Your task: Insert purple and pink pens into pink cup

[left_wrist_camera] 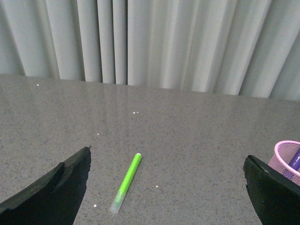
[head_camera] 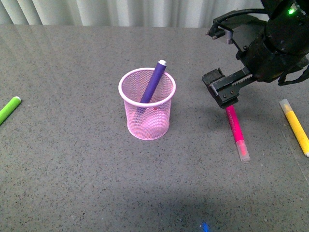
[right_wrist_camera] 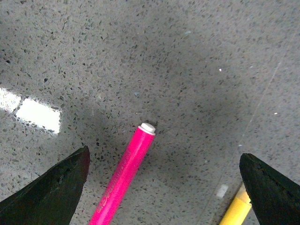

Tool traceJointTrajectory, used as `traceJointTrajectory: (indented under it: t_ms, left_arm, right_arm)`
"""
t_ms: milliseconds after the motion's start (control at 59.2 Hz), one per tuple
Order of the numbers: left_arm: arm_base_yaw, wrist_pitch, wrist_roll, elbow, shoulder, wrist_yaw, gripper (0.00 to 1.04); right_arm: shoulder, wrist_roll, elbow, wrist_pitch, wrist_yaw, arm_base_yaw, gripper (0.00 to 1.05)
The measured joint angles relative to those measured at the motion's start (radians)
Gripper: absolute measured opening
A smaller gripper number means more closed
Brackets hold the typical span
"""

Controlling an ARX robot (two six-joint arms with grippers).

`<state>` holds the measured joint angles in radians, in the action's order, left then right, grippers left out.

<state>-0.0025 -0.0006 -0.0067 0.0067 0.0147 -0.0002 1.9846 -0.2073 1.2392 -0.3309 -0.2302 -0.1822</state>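
With jaws apart above it, the right gripper [right_wrist_camera: 164, 154] should pinch the pink marker [right_wrist_camera: 123, 174] mid-barrel: probably light, rigid, smooth, prone to rolling.

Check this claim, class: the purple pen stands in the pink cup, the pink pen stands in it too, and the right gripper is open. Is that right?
Not quite. The pink pen lies on the table below the right gripper, not in the pink cup, as the front view shows. The purple pen is in the cup and the gripper is open.
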Motion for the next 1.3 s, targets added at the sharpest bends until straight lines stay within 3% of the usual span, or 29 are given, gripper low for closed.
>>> traceJointTrajectory:
  t_ms: [253,676,1031,1183,1301]
  left_arm:
    - [0.0,0.0,0.0,0.0,0.0,0.0,0.97]
    - [0.0,0.0,0.0,0.0,0.0,0.0,0.97]
    - [0.0,0.0,0.0,0.0,0.0,0.0,0.97]
    - [0.0,0.0,0.0,0.0,0.0,0.0,0.97]
    - [0.0,0.0,0.0,0.0,0.0,0.0,0.97]
  right_arm:
    - [0.106,0.109,0.088,-0.074,-0.044,-0.006,0.97]
    - [0.169,0.153,0.158,-0.132,-0.077,-0.024,0.96]
    - [0.179,0.148,0.139,-0.128,-0.078,-0.03,0.29]
    - [0.179,0.139,0.139,-0.116,-0.08,-0.03,0.11]
    - [0.178,0.138,0.14,-0.115,-0.076,-0.03,0.08]
